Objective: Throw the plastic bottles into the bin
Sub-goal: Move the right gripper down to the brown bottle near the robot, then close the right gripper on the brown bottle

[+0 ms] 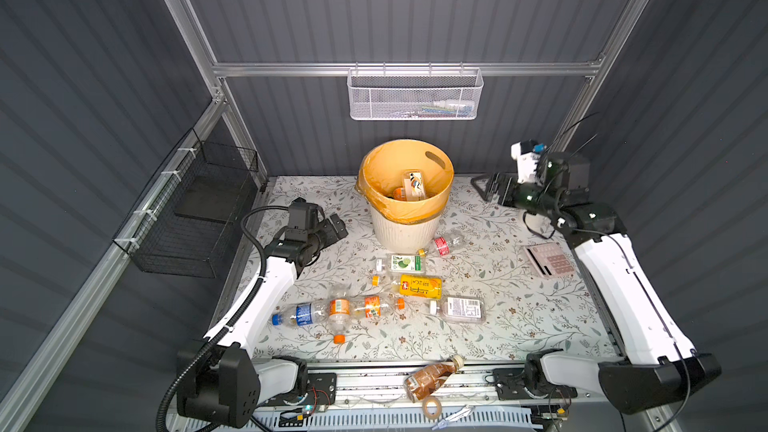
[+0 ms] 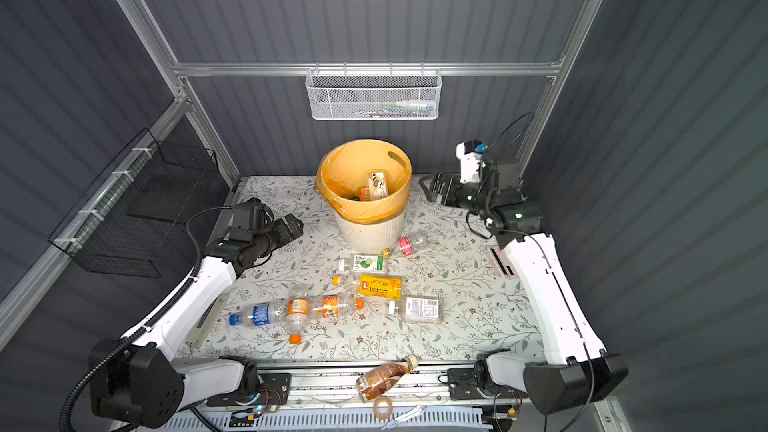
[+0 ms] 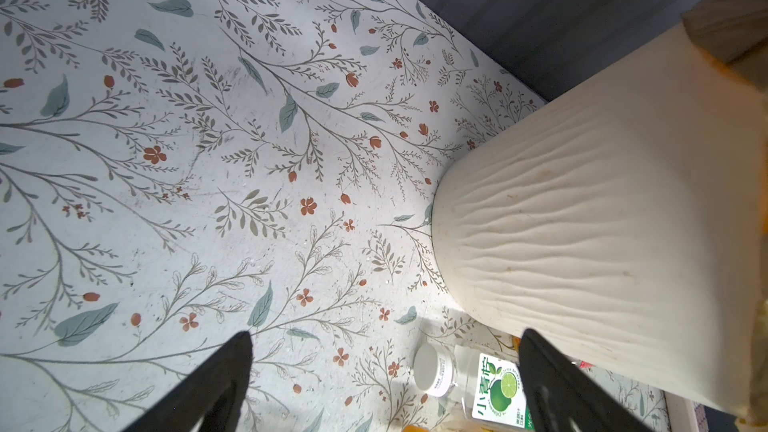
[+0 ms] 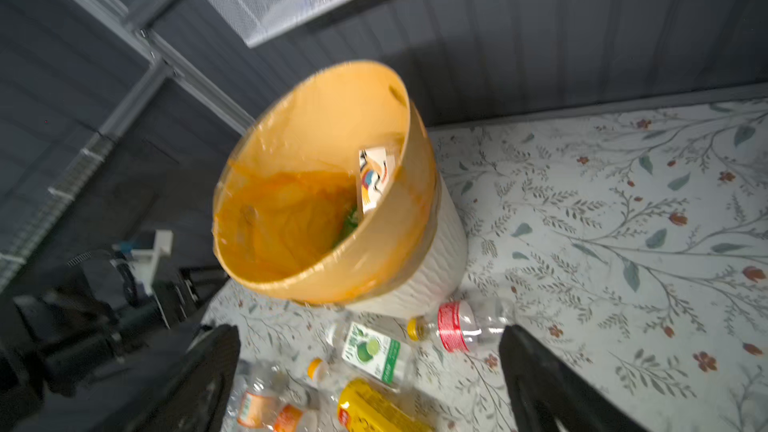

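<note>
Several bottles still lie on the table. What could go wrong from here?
The red-labelled bottle lies close beside the bin; a reach for it may nudge the bin. The blue-labelled bottle and orange-labelled bottle overlap, so one grasp could drag both. The brown bottle on the front rail may get missed.

Glossy white shells and black joint housings clad the left arm [image 1: 266, 288] and right arm [image 1: 623, 292]; a ribbed black conduit [image 1: 245, 224] runs along the left, thin black cables [image 1: 575, 125] along the right.

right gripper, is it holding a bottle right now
No, the right gripper stands open and empty, up beside the bin.
</note>
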{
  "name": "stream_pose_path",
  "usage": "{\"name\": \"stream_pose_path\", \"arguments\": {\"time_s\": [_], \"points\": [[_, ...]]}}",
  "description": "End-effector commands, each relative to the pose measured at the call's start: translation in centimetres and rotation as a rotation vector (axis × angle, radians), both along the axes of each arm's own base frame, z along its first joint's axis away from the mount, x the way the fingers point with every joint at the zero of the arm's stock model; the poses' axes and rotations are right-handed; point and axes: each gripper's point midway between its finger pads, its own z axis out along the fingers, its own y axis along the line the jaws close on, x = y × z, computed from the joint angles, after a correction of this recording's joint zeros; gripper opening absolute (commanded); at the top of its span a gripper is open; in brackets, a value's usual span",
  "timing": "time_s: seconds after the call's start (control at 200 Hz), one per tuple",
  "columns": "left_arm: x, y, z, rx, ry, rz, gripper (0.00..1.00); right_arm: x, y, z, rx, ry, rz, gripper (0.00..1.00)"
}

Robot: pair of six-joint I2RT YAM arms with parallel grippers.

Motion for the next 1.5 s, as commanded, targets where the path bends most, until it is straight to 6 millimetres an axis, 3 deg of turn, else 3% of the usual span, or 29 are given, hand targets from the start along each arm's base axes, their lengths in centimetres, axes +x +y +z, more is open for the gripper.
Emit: {"name": "stream_pose_path", "arguments": {"time_s": [0.0, 0.14, 0.265, 0.495, 0.715, 0.835, 1.001, 1.266, 1.296, 1.491], "points": [[-0.7, 0.6, -0.8, 0.006, 0.032, 0.018, 1.00, -2.1, 0.3, -5.9, -0.194, 0.026, 0.107, 0.99], [-1.0, 0.7, -1.1, 0.013, 0.041, 0.020, 1.00, -5.8, 1.8, -9.8, -0.272, 0.050, 0.245, 0.99], [-1.1, 0.8, -1.2, 0.014, 0.047, 0.021, 1.00, -9.9, 4.4, -11.0, -0.275, 0.033, 0.410, 0.99], [-1.2, 0.5, -1.5, 0.013, 0.061, -0.001, 1.00, -16.8, 8.3, -15.8, -0.422, 0.053, 0.752, 0.99], [-1.5, 0.6, -1.7, 0.023, 0.068, -0.003, 1.00, -22.1, 10.7, -19.8, -0.573, 0.055, 1.018, 0.99], [-1.6, 0.7, -1.7, 0.026, 0.072, -0.004, 1.00, -24.9, 11.6, -23.2, -0.696, 0.111, 1.149, 0.97], [-1.9, 0.8, -1.7, 0.029, 0.072, 0.004, 1.00, -28.0, 12.8, -25.4, -0.749, 0.113, 1.250, 0.96], [-2.2, 0.9, -2.1, 0.030, 0.082, 0.007, 1.00, -30.4, 14.1, -27.9, -0.803, 0.089, 1.324, 0.95], [-2.2, 1.0, -2.1, 0.031, 0.083, 0.009, 1.00, -31.4, 14.3, -28.3, -0.818, 0.082, 1.359, 0.95], [-2.4, 1.1, -2.1, 0.035, 0.081, 0.017, 1.00, -31.5, 14.9, -30.3, -0.892, 0.088, 1.357, 0.90]]}}
